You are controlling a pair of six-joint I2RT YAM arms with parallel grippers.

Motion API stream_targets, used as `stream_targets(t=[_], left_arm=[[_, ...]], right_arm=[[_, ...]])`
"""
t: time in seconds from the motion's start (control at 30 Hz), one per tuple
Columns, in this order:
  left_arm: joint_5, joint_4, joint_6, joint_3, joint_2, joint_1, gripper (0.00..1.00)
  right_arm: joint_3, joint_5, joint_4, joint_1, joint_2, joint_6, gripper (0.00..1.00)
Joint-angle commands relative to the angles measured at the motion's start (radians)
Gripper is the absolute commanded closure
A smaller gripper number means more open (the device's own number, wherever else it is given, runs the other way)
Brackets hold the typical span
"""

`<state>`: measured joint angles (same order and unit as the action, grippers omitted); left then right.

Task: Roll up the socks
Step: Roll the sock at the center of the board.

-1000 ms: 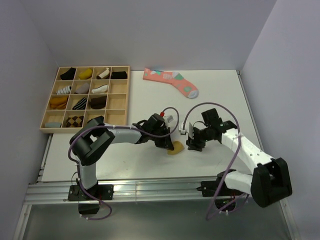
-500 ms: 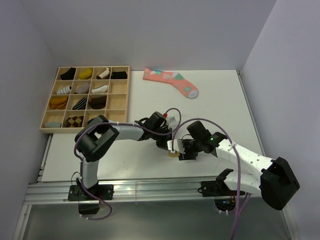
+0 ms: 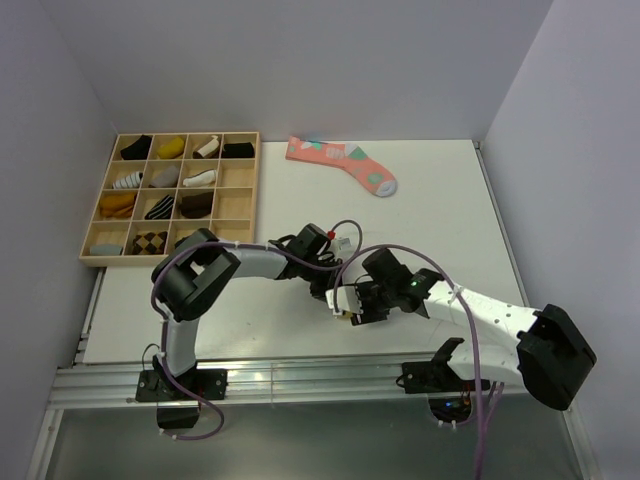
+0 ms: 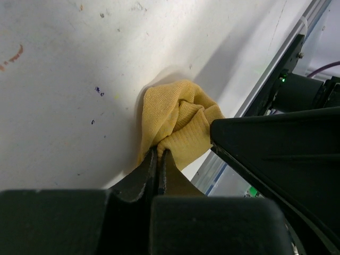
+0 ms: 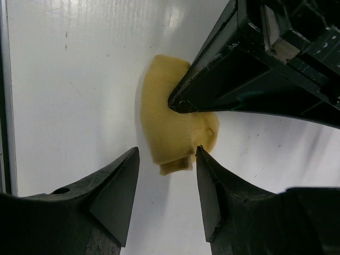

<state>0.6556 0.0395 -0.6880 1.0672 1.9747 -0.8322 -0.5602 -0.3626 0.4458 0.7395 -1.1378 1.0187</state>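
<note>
The mustard-tan sock [image 4: 178, 122] lies bunched on the white table near the front middle. It also shows in the right wrist view [image 5: 170, 122]. My left gripper [image 4: 158, 151] is shut on a fold of this sock at table level; in the top view it [image 3: 330, 290] sits just left of my right gripper [image 3: 355, 305]. My right gripper [image 5: 167, 150] is open, with its jaws on either side of the sock's cuff end and its right jaw touching the sock. In the top view the sock is almost hidden between the two grippers. The black crew sock is in the wooden tray.
A long pink sock [image 3: 345, 165] with teal and white patches lies at the back of the table. A wooden compartment tray [image 3: 256, 190] holding several rolled socks stands at the back left. The metal rail [image 3: 300, 375] runs along the front edge, close to the grippers.
My right gripper has swung left from beside the sock until its open jaws straddle the sock. My left gripper has kept hold of the sock and shifted slightly.
</note>
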Motion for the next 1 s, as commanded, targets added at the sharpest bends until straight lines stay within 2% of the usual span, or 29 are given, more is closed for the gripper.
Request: stream_targets(t=[0.0, 0.47, 0.83, 0.93, 0.97], left_arm=[[-0.082, 0.197, 0.096, -0.046, 0.081, 0.001, 1.0], [-0.025, 0.238, 0.123, -0.012, 0.115, 0.042, 1.0], [0.009, 0.254, 0.124, 0.019, 0.122, 0.065, 1.0], [0.018, 0.222, 0.101, 0.014, 0.112, 0.071, 1.0], [0.019, 0.205, 0.072, 0.007, 0.107, 0.071, 0.98]], right_arm=[[0.009, 0.027, -0.032, 0.032, -0.002, -0.008, 0.46], [0.026, 0.082, -0.062, 0.136, -0.051, -0.055, 0.47], [-0.006, 0.077, -0.084, 0.143, -0.114, -0.121, 0.53], [-0.032, 0.056, -0.07, 0.141, -0.145, -0.147, 0.61], [-0.04, 0.053, -0.062, 0.143, -0.163, -0.154, 0.72]])
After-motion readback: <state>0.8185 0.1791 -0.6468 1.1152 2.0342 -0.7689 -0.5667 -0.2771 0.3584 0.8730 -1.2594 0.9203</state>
